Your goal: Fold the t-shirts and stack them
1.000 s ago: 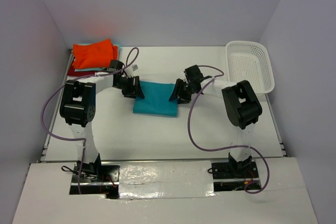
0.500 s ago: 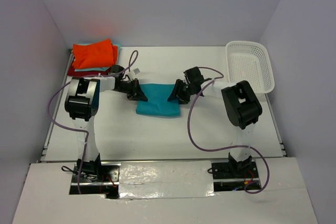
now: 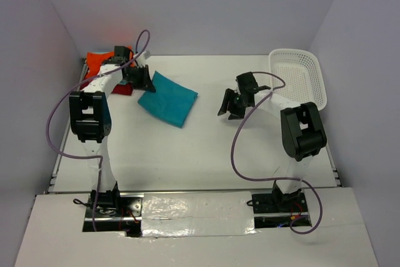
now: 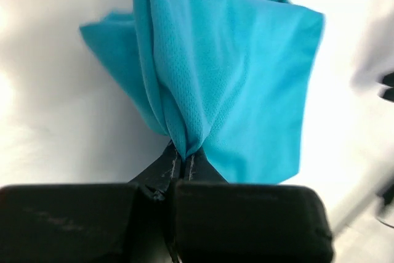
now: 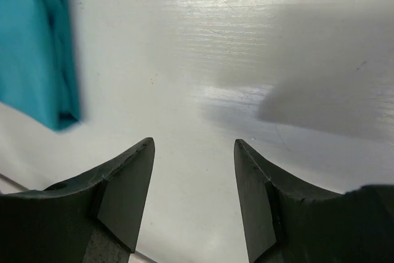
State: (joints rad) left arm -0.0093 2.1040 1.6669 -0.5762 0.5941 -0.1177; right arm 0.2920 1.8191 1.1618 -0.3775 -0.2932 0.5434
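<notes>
White table point(image 3: 187, 161) carries the folded teal shirt point(image 3: 169, 101) toward 10 o'clock, lying askew. It is bunched into creases at its 10 o'clock corner, where the left gripper point(image 3: 142, 80) pinches it beside the orange shirt point(image 3: 99, 60). The right gripper point(image 3: 229, 102), jaws spread, hangs at the teal shirt's 3 o'clock, apart from it.

The top external camera looks steeply down from high behind the near edge, taking in the whole worktop point(image 3: 187, 154). The left wrist camera sits just behind the left tool point(image 4: 183, 157), very close to the teal-blue t-shirt point(image 4: 234, 78). The right wrist camera looks low past the right tool point(image 5: 192, 149), and all three views share that shirt.
</notes>
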